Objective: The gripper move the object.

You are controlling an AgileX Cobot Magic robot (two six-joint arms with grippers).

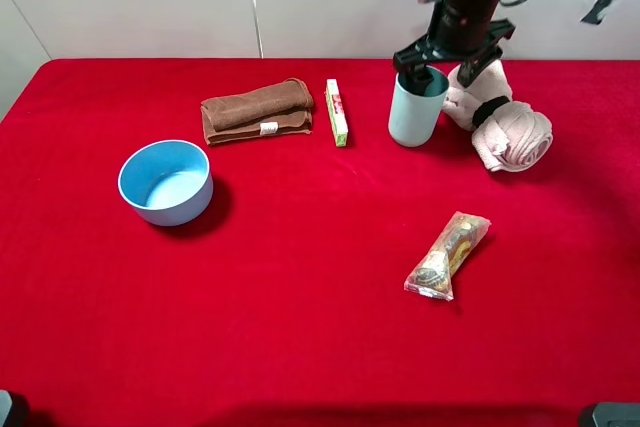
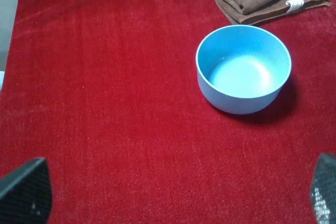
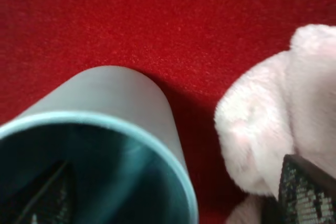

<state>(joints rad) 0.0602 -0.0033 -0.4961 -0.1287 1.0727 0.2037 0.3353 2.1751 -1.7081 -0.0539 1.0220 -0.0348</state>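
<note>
The pale blue-green tumbler (image 1: 415,112) stands upright at the back right of the red table. My right gripper (image 1: 440,65) hangs over its rim with its jaws apart. In the right wrist view the tumbler (image 3: 113,108) fills the near side. One black finger (image 3: 44,195) is inside its teal interior and the other finger (image 3: 310,192) is outside, against the pink plush. The right gripper (image 3: 176,198) straddles the cup wall without clamping it. My left gripper (image 2: 178,198) is open and empty, well above the cloth, with the bowl in its wrist view.
A pink plush toy (image 1: 505,127) lies just right of the tumbler. A light-blue bowl (image 1: 166,182) sits at the left, also in the left wrist view (image 2: 243,69). A folded brown towel (image 1: 256,110), a slim box (image 1: 337,112) and a snack packet (image 1: 448,255) lie around.
</note>
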